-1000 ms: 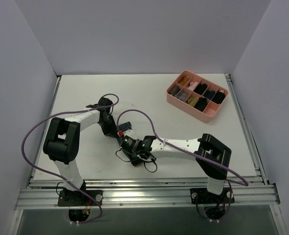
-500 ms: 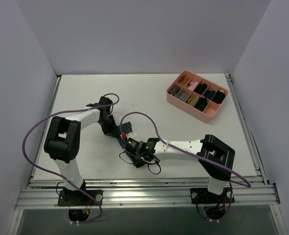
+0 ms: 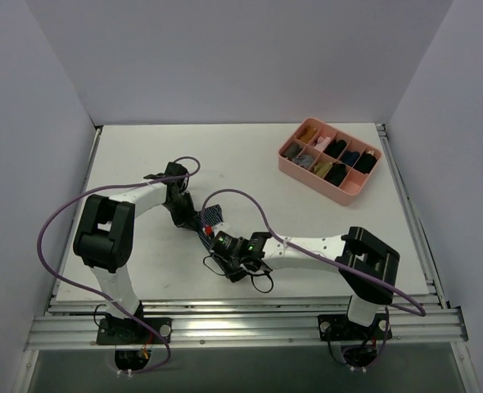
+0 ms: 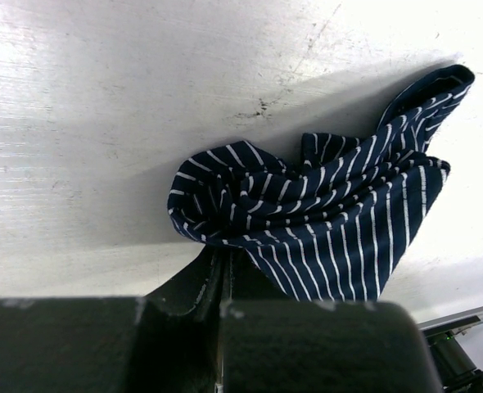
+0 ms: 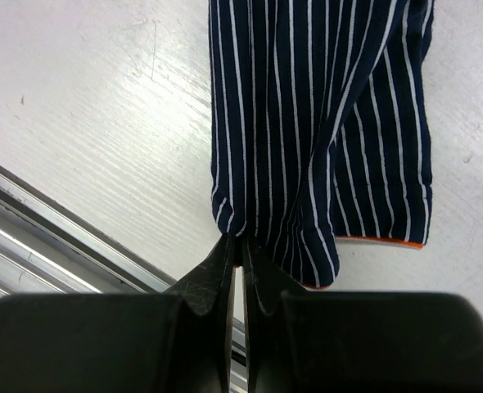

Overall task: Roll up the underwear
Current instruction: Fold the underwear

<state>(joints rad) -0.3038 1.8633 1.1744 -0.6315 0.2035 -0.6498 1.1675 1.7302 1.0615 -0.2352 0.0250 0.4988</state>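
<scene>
Your two arms meet over the underwear (image 3: 212, 214), which lies left of centre on the white desk (image 3: 250, 160), nearer the front edge than the back wall. The navy pinstriped cloth stretches between them. Your left pincer (image 4: 225, 264) is clamped shut on one bunched end, and the fabric gathers into crumpled folds just beyond its fingertips before fanning out toward a raised corner. Your right pincer (image 5: 240, 246) is also closed, its two fingers pressed together on a pinched fold at the opposite hem. From that wrist camera the cloth runs away in a flat, long panel, the stripes nearly straight, with a thin orange-red waistband edge (image 5: 381, 243) showing along the lower right border. The garment rests on the desk surface in both wrist views. Well apart from it, toward the far right corner, sits the pink divided tray (image 3: 315, 182), its compartments holding small dark and light bundles. Purple cables loop over both arms.
</scene>
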